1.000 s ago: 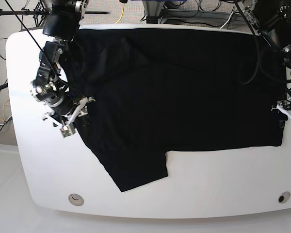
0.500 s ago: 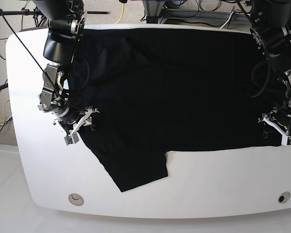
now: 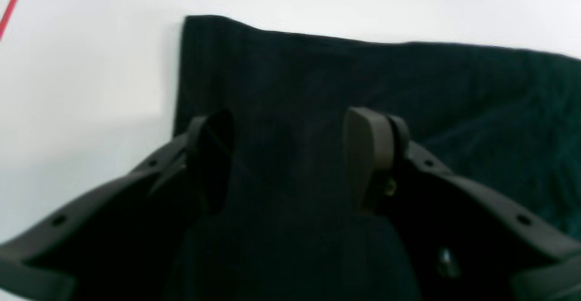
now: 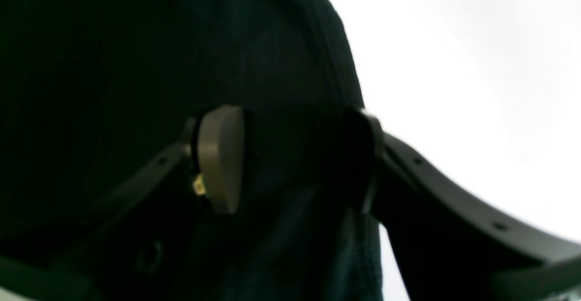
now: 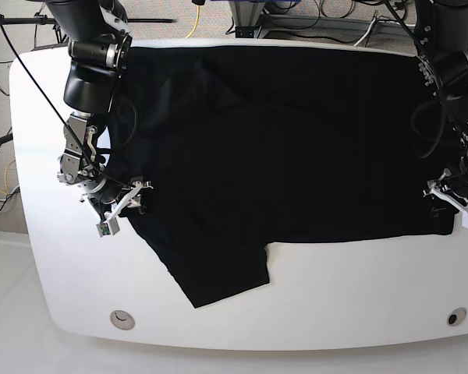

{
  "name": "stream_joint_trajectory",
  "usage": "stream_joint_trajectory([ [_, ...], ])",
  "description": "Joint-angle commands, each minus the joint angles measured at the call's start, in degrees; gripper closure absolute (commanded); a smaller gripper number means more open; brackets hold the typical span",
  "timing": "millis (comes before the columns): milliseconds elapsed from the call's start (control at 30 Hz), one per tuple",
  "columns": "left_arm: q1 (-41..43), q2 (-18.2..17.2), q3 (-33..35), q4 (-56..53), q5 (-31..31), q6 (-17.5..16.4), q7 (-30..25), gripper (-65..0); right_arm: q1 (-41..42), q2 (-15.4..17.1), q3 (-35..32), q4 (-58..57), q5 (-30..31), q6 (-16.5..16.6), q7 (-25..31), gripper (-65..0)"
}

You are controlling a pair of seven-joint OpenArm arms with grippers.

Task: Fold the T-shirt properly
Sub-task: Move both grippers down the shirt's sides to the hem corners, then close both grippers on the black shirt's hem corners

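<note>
We see the T-shirt (image 5: 288, 148) spread flat on the white table (image 5: 359, 304), covering most of it. The left gripper (image 3: 290, 160) is over the hem corner on the base view's right; its jaws stand apart w/ black cloth between and under them, but we cannot tell if they touch it. The right gripper (image 4: 290, 158) is at the shirt's edge near the sleeve (image 5: 218, 269), jaws also apart, straddling the cloth border. The fabric is plain black, w/ soft creases.
</note>
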Motion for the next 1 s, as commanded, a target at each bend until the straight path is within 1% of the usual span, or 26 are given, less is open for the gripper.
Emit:
stream_joint_trajectory([
  [0,-2.4,-1.2,-0.1,0.0,-0.5,0.1,-2.1,-34.9,2.3,1.0,0.1,1.1,0.5,-0.8,1.6,-34.0],
  [167,-3.2,-1.5,0.1,-1.4,1.0,1.3,-3.2,-35.2,3.3,1.4,0.0,-0.1,0.5,-1.7,2.9,-34.2],
  [233,-4.2,-1.2,0.6,-2.7,3.9,2.7,-5.0,-35.6,5.9,1.8,0.3,-4.0,0.3,-2.2,6.3,-34.0],
  [433,-4.8,-0.8,0.7,-2.5,6.0,3.4,-5.3,-35.7,10.0,1.8,0.4,-11.3,0.0,-2.8,9.2,-34.3],
  [500,-4.9,-0.6,0.8,-2.6,6.1,3.3,-5.4,-35.7,10.9,1.8,0.5,-13.2,-0.1,-2.7,9.4,-34.4],
  [567,-4.4,-0.6,1.2,-3.0,4.6,2.7,-5.5,-35.7,12.9,1.9,0.2,-16.5,-0.2,-2.0,8.9,-33.9],
  [633,-4.3,-0.6,1.3,-2.9,4.4,2.7,-5.5,-35.6,13.3,1.9,0.2,-17.5,-0.1,-1.8,9.2,-33.9],
  [767,-4.2,-0.7,1.4,-2.8,4.2,2.7,-5.5,-35.6,13.4,1.7,0.2,-18.9,-0.1,-1.7,9.5,-33.7],
  [833,-4.1,-1.4,0.7,-2.5,3.7,2.2,-5.2,-36.3,13.3,2.1,-0.4,-19.3,0.1,-0.8,10.1,-33.5],
  [967,-4.0,-1.9,0.5,-2.4,2.6,1.6,-4.7,-36.9,13.1,2.3,-1.1,-19.3,0.2,-0.3,10.3,-33.2],
])
